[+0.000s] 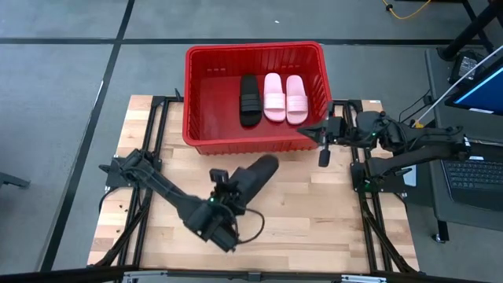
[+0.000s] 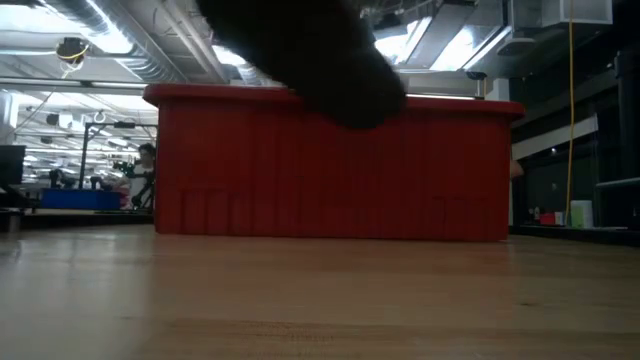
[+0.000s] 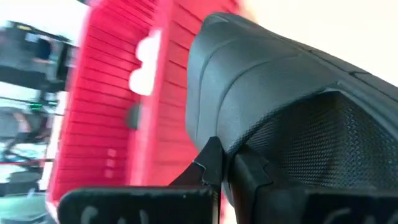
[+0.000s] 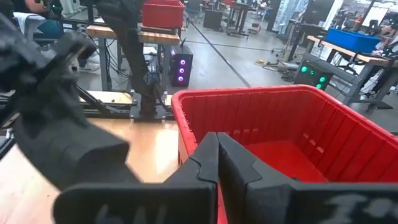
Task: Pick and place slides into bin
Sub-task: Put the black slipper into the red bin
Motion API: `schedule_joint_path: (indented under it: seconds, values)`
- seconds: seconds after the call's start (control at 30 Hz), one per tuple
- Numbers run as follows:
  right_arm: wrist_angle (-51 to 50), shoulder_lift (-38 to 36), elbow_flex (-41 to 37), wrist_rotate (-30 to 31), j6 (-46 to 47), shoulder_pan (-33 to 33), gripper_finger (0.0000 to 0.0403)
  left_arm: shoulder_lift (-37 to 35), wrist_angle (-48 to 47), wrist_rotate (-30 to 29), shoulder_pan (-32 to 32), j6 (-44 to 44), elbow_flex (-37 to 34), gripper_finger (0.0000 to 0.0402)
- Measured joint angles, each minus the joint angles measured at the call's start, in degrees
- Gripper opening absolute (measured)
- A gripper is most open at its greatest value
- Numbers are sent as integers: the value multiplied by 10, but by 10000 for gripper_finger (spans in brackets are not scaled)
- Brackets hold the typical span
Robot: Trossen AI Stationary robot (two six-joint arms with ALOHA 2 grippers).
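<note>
No legible text, label, brand, number or sign appears in any view. The red bin (image 1: pixel 203 86), the slides (image 1: pixel 274 97) and the bench (image 1: pixel 314 212) carry no readable marking. The pale embossed shapes on the near edge of each wrist view are too blurred to read.

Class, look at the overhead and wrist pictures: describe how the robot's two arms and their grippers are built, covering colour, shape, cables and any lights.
Both arms are dark, jointed links on black frame rails. The left gripper and right gripper each end in two matte black angular fingers with stepped inner edges. Thin black cables loop beside the left arm's wrist, and small green lights show on both arms.
</note>
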Motion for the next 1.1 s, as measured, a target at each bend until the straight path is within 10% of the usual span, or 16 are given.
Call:
schedule_joint_path:
  seconds: [0.5, 1.1]
  values:
    - [49, -9, 0, 49, -29, 28, 7, -90, 0, -144, 100, 93, 38, 4]
    - [54, -9, 0, 50, -34, 27, 7, -116, 0, -135, 330, 208, 21, 5]
